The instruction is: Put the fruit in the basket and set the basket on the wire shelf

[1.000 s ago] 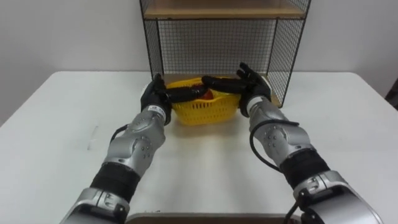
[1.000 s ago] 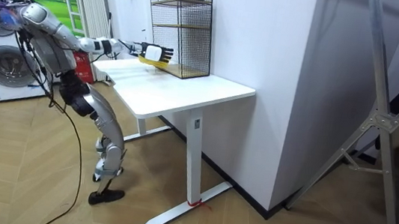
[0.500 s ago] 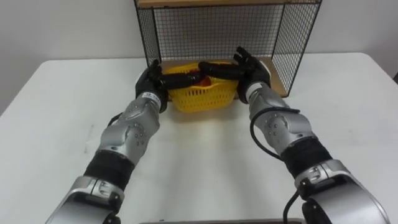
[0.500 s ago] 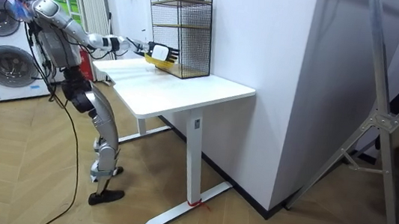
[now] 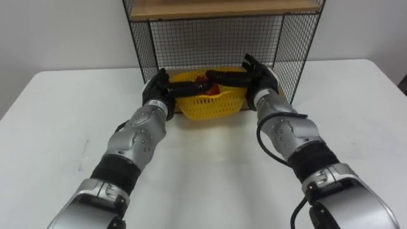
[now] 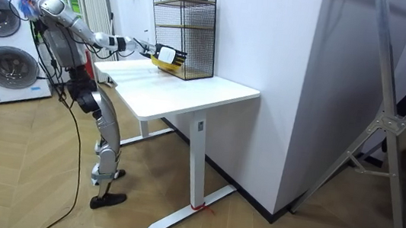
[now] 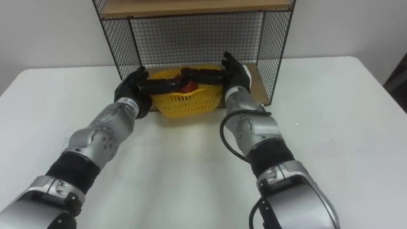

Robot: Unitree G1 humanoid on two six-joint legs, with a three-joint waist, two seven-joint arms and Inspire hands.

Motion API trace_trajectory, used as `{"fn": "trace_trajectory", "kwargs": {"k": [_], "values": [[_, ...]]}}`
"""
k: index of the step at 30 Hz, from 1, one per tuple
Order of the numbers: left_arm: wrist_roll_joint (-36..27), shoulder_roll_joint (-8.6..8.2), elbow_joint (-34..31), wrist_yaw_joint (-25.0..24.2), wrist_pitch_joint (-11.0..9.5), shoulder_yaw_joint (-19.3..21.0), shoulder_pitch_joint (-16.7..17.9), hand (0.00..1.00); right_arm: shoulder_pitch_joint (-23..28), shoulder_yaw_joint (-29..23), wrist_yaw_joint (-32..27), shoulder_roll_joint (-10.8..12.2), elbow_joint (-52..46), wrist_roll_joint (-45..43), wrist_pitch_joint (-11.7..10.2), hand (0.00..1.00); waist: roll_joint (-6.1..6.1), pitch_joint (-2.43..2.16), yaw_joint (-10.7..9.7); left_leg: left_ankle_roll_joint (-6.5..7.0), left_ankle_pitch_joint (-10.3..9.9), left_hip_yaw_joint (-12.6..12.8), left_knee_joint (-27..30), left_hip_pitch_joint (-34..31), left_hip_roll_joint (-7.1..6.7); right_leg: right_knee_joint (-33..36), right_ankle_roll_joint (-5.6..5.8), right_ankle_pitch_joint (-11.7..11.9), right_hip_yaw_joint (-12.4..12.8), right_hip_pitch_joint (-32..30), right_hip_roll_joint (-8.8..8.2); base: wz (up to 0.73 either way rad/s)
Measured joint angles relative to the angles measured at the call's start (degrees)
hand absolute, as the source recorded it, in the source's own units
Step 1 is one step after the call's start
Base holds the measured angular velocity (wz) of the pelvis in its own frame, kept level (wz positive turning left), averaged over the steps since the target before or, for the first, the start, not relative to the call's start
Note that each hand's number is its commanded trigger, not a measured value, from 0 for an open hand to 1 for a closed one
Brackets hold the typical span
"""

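1. The robot stands at the long side of the desk [image 5: 356, 127], leaning in with both arms stretched toward the wire shelf [image 5: 216, 41]
2. The yellow basket [image 5: 210, 103], with red fruit [image 5: 202, 83] inside, is at the mouth of the shelf's bottom level; I cannot tell whether it rests there or hangs just above
3. The left hand [image 5: 156, 89] and right hand [image 5: 261, 77] flank it, fingers laid fairly straight across the rim, unclenched; pressing from both sides likely keeps it level
4. It probably needs to go deeper before the hands let go
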Motion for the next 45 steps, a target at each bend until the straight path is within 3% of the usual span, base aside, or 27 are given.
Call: {"fn": "trace_trajectory", "kwargs": {"k": [4, 18, 21, 26, 29, 30, 32, 34, 36, 37, 40, 45], "values": [[0.1, 0.20, 2.5, -1.2, -1.0, -1.1, 0.0, 0.00, 0.0, 0.1, 1.5, -0.1, 2.0, 0.1, -0.1, 0.00, 0.74, 0.14, -0.5, 0.16, 0.2, -0.1, -1.3, 1.9, 0.27, -3.6, 0.17, 1.7, 0.0, 2.4, 0.76, -0.02], [2.8, 0.45, 5.3, -2.4, -1.3, -4.6, 0.0, 0.00, 0.4, 1.3, 3.5, -0.6, 7.0, 0.3, -0.2, 0.00, 1.38, -0.13, -2.0, 0.34, 1.1, 0.2, -4.6, 6.1, -0.17, -6.6, 0.48, 2.7, -0.6, 6.5, 0.51, 0.00], [3.0, 0.37, 5.6, -2.4, -1.3, -4.8, 1.1, 0.00, 2.3, 1.3, 5.0, -0.6, 7.4, -0.1, -0.5, 0.00, 1.37, -0.65, -1.8, 0.01, 1.5, 0.6, -6.5, 7.9, -0.23, -7.6, 0.36, 3.0, -0.6, 7.7, 0.55, -0.10], [3.9, 0.28, 5.6, -2.4, -1.3, -4.8, 3.1, 0.00, 4.0, 1.3, 6.0, -1.1, 7.3, -0.2, -0.6, 0.00, 1.27, -0.78, -2.9, -0.34, 1.8, 0.7, -7.6, 8.5, -0.19, -7.6, 0.31, 3.0, -0.6, 7.6, 0.66, -0.02], [4.5, 0.49, 5.1, -2.4, -1.3, -4.8, 3.4, 0.00, 5.6, 1.2, 6.9, -2.4, 5.8, -1.9, -0.7, 0.00, 0.28, -1.64, -3.0, -0.47, 2.1, 0.6, -7.8, 7.2, -0.21, -7.8, 0.19, 3.0, -0.8, 6.5, 0.73, 0.00], [5.3, 0.86, 4.4, -2.4, -1.3, -4.8, 3.4, 0.00, 6.4, 1.0, 7.3, -2.9, 4.8, -2.8, -0.6, 0.00, -0.23, -2.24, -2.9, -0.48, 2.3, 0.6, -8.0, 6.7, -0.21, -7.8, 0.14, 3.0, -0.8, 6.1, 0.72, 0.00], [6.1, 1.72, 1.3, -2.5, -1.2, -4.5, 4.5, 0.00, 9.3, 0.3, 7.4, -4.0, -0.5, -3.7, -0.5, 0.00, -0.84, -2.60, -2.7, -0.51, 2.4, 0.6, -8.2, 6.7, -0.23, -8.0, 0.11, 3.0, -0.9, 5.9, 0.70, 0.00], [7.9, 3.56, -4.2, -3.8, -1.2, -2.8, 8.1, 0.00, 14.2, -0.9, 8.8, -6.3, -9.6, -5.2, -0.4, 0.00, -1.03, -3.00, -2.8, -0.52, 2.4, 0.5, -8.7, 7.1, -0.24, -9.1, -0.02, 3.2, -1.3, 6.6, 0.72, 0.00], [8.9, 5.49, -8.4, -4.1, -0.8, -2.2, 11.6, 0.00, 17.8, -2.8, 10.0, -8.1, -16.0, -6.8, -0.3, 0.00, -1.02, -3.03, -2.8, -0.57, 2.5, 0.5, -9.3, 7.3, -0.26, -9.7, -0.06, 3.4, -1.4, 6.7, 0.76, 0.00], [9.0, 6.90, -11.7, -4.3, 0.1, -1.5, 14.4, 0.00, 19.7, -4.1, 10.1, -8.7, -19.2, -7.4, -0.2, 0.00, -1.01, -3.04, -2.8, -0.67, 2.6, 0.5, -9.5, 7.3, -0.25, -9.8, -0.10, 3.5, -1.3, 6.6, 0.87, -0.04], [10.0, 9.11, -19.7, -4.8, 2.8, 0.4, 20.6, 0.00, 23.6, -7.1, 10.9, -9.9, -25.8, -9.9, 0.9, 0.00, -0.78, -3.10, -2.7, -1.00, 2.9, 0.4, -10.0, 7.0, 0.02, -11.6, -0.39, 4.2, -0.9, 6.6, 1.52, -0.03], [11.3, 9.92, -26.6, -5.5, 4.3, 1.6, 21.9, 0.00, 24.4, -8.2, 12.8, -10.6, -30.6, -10.8, 1.7, 0.00, -0.30, -3.02, -2.8, -1.31, 3.6, 0.2, -11.3, 6.5, 0.23, -13.4, -0.70, 5.4, -0.9, 6.5, 2.08, 0.00]]}}
